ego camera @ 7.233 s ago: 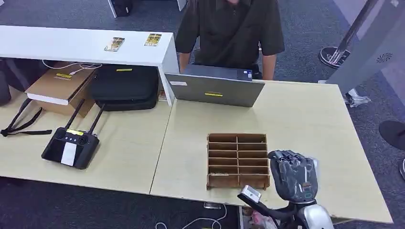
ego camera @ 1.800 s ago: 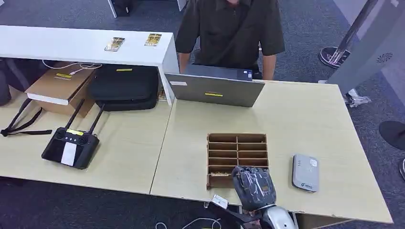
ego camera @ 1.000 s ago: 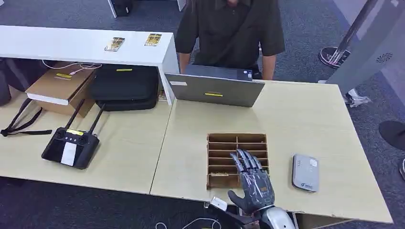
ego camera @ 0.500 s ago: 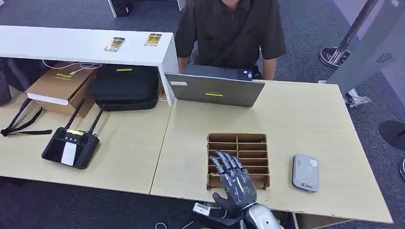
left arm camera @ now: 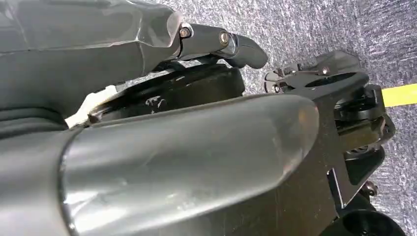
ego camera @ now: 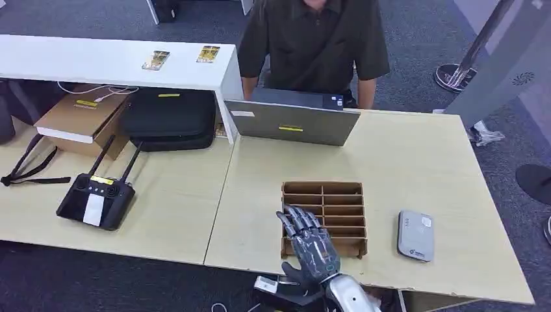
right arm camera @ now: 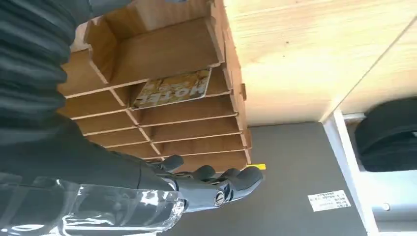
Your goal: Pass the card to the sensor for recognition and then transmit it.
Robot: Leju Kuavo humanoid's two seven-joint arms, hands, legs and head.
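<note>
A: How far along is it?

B: Barely begun, I'd judge; the card (right arm camera: 172, 90) lies in a slot of the wooden rack (ego camera: 338, 195) on the counter (ego camera: 416, 169); nothing has lifted it.

A: And the right hand (ego camera: 310, 244)?

B: Fingers spread, holding nothing, poised over the rack's near left corner.

A: The left hand (left arm camera: 147, 162)?

B: Hanging over the floor; whether its fingers are closed, I cannot tell.

A: What's left?

B: Everything: pick the card, present it to the grey sensor (ego camera: 416, 235) just right of the rack, then hand it over, probably to the person (ego camera: 315, 45) behind the laptop (ego camera: 292, 122).

right hand (ego camera: 310, 244) shifted left across wooden rack (ego camera: 344, 195), fingers now spread, empty
</note>
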